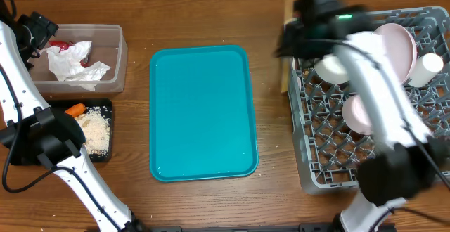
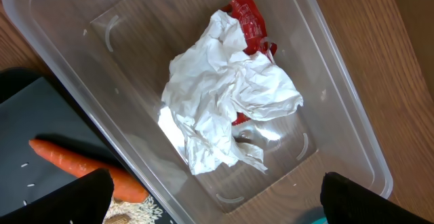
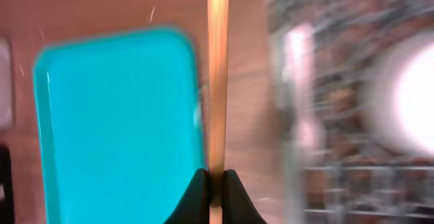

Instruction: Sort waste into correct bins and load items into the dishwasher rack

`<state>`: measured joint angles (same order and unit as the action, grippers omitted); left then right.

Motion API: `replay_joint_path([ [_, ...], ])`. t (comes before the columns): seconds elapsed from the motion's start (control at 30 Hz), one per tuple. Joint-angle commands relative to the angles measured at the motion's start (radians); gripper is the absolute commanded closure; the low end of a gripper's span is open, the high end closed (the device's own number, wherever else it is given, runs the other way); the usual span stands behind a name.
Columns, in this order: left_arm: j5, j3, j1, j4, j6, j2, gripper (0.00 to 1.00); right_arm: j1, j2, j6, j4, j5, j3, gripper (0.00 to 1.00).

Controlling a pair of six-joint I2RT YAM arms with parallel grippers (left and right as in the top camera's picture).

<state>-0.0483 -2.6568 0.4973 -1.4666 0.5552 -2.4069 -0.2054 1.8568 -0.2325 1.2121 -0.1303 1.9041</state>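
Far left, the left tool [image 2: 213, 187] hangs with fingers wide apart over the clear tub [image 1: 119, 56] at ten o'clock on the desk [image 1: 133, 190]; napkins [image 2: 224, 95] and red wrapper [image 2: 247, 20] lie inside. Centre, the teal tray [image 1: 204, 112]. Between one and two o'clock the right tool [image 3: 215, 183] is clamped on the thin stick [image 3: 218, 81], which points to twelve o'clock beside the dishwasher rack [image 1: 316, 162]. It looks light, stiff and slick. With so much length beyond the fingers it may swivel, or slip through the grid.

Tub [image 2: 339, 81]: napkins [image 2: 224, 95], wrapper [image 2: 247, 17]; black tray [image 2: 41, 115]: carrot [image 2: 74, 159], rice [image 1: 95, 130]; rack [image 1: 316, 169]: dishes [image 1: 397, 46]; stick [image 3: 217, 81] gripped.
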Motion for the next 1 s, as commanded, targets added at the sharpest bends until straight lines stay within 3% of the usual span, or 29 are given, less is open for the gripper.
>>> replay_joint_path([
  [0.0, 0.007, 0.005, -0.003, 0.001, -0.005, 0.005, 0.00, 0.114, -0.041, 0.138, 0.022, -0.018, 0.014, 0.96],
  [0.1, 0.007, 0.005, -0.003, 0.001, -0.005, 0.005, 0.00, 0.162, -0.027, 0.243, 0.018, -0.077, -0.026, 0.96],
  [0.2, 0.007, 0.005, -0.003, 0.002, -0.005, 0.005, 0.00, 0.164, -0.006, 0.245, -0.027, -0.077, -0.096, 0.96],
  [0.23, 0.007, 0.005, -0.003, 0.001, -0.005, 0.005, 0.00, 0.161, 0.000, 0.245, -0.055, -0.077, -0.125, 0.92],
  [0.37, 0.007, 0.005, -0.003, 0.001, -0.005, 0.005, 0.00, 0.160, 0.008, 0.235, -0.132, -0.077, -0.212, 0.55],
  [0.7, 0.007, 0.005, -0.003, 0.002, -0.005, 0.005, 0.00, 0.160, -0.060, 0.069, 0.028, -0.092, -0.174, 0.52],
  [0.8, 0.007, 0.005, -0.003, 0.001, -0.005, 0.005, 0.00, 0.160, -0.141, -0.008, 0.124, -0.092, -0.174, 0.53],
  [0.97, 0.007, 0.005, -0.003, 0.001, -0.005, 0.005, 0.00, 0.160, -0.339, -0.008, 0.279, -0.020, -0.212, 0.54],
])
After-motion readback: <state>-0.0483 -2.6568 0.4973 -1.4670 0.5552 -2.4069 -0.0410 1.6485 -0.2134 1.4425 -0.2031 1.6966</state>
